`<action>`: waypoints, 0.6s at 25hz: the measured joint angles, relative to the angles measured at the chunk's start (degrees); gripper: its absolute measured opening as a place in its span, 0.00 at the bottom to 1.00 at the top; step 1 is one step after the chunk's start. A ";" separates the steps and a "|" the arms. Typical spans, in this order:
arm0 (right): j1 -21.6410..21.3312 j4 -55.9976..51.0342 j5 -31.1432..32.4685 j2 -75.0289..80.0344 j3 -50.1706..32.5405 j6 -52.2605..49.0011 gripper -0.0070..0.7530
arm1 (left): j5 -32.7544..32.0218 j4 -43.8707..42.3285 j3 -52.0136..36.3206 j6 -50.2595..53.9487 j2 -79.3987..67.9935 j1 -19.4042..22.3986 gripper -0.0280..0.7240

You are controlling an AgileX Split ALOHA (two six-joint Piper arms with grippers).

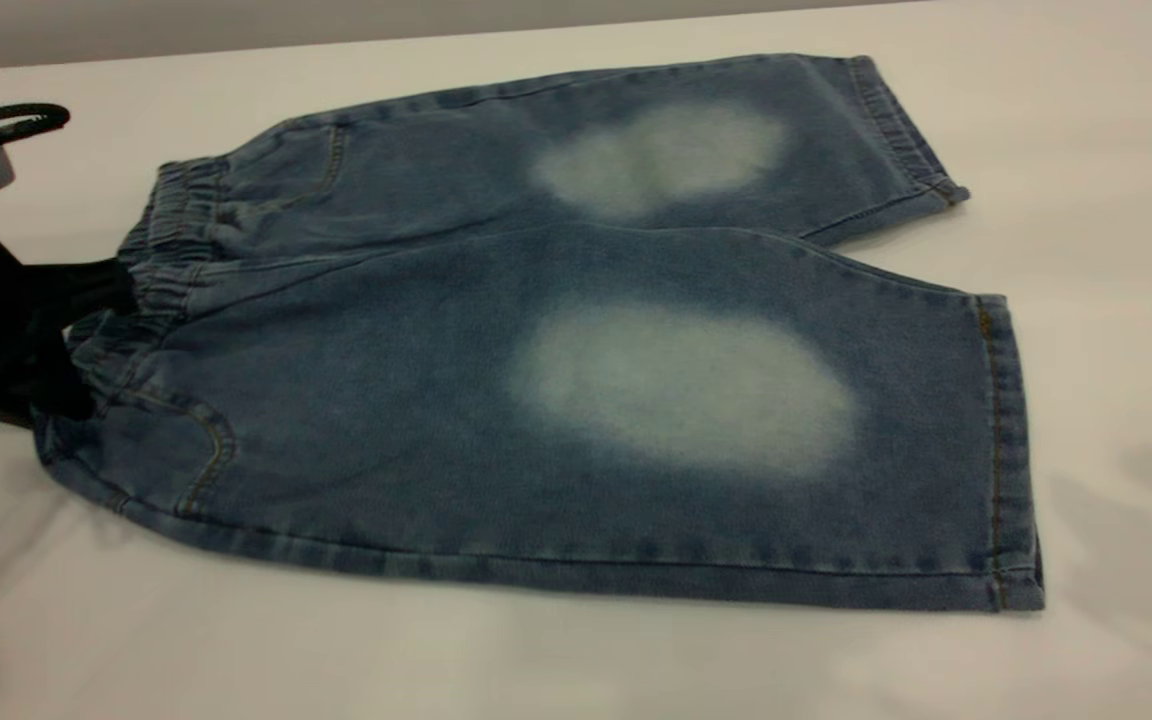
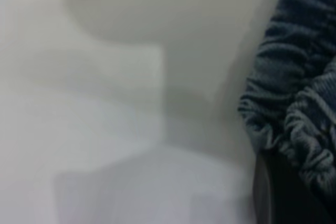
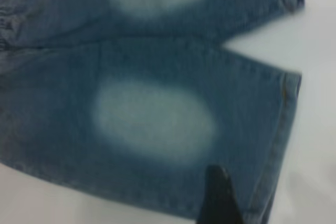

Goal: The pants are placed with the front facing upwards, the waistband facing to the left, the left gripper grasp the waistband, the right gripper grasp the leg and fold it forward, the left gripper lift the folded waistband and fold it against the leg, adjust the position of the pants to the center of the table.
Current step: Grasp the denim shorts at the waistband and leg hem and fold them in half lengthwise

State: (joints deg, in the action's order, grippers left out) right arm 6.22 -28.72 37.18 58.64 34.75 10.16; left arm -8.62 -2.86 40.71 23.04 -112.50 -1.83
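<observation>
Exterior view: pants (image 1: 556, 400) flat on tabletop (image 1: 536, 660), front up, both legs spread toward right, no fold made.
Waistband (image 1: 161, 260): at left end, gathered, partly under left claw.
Left claw (image 1: 86, 320): at waistband from left, touching fabric; grip state cannot be told.
Left wrist view: ruffled waistband (image 2: 299, 108) beside dark finger (image 2: 262, 192); closure not shown.
Right claw (image 3: 218, 198): above near leg by its hem, one dark fingertip visible; opening cannot be told.
Progress: layout done; waistband grip cannot be told, leg grasp still to come.
Remaining: leg fold forward, waistband fold onto leg, centring on tabletop.
</observation>
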 joint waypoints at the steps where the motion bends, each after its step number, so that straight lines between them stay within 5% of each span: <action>1: 0.00 -0.87 -0.43 0.90 -1.01 0.79 0.56 | -0.69 0.00 -0.04 0.00 0.93 0.00 0.20; 15: 0.00 -20.69 -5.96 20.70 -8.11 22.13 0.56 | -7.60 -0.03 0.05 -4.93 5.55 -0.05 0.20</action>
State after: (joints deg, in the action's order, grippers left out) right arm 6.22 -49.41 31.22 79.34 26.64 32.29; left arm -16.22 -2.90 40.76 18.11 -106.95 -1.88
